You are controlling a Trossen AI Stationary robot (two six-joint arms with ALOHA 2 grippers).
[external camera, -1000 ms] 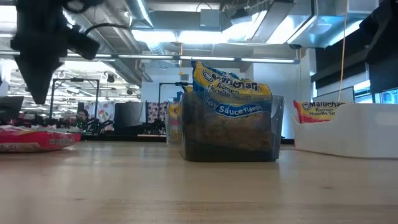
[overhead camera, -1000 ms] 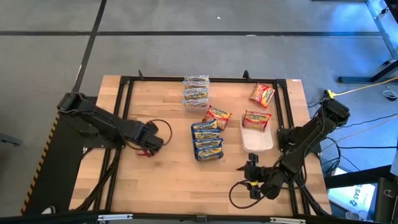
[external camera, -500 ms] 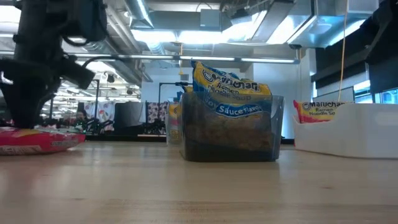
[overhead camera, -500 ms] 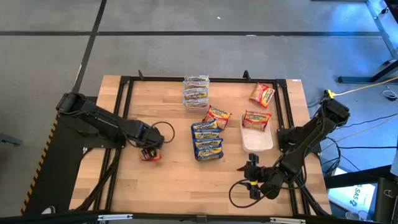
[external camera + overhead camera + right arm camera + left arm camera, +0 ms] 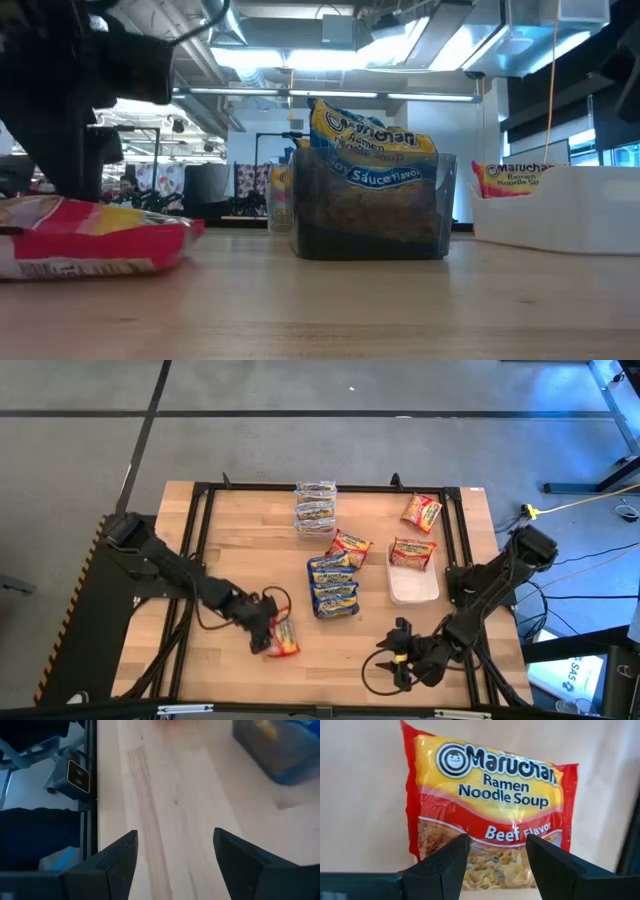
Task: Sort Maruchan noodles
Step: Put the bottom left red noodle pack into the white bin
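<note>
beef noodle packet (image 5: 490, 815) flat on the tabletop (image 5: 250, 530), sitting right between our left jaws, spread on either side, not pinching it | right jaws spread over bare wood, nothing between them | blue packets in the clear tub (image 5: 333, 586) well off

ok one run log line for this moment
left gripper: open over red crinkly plastic beef noodle packet lying on wooden table | right gripper: open, moving near front edge

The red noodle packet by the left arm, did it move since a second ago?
Yes. The red noodle packet slid toward the table's near edge and closer to the clear tub of blue packets, with the left end effector at it.
</note>
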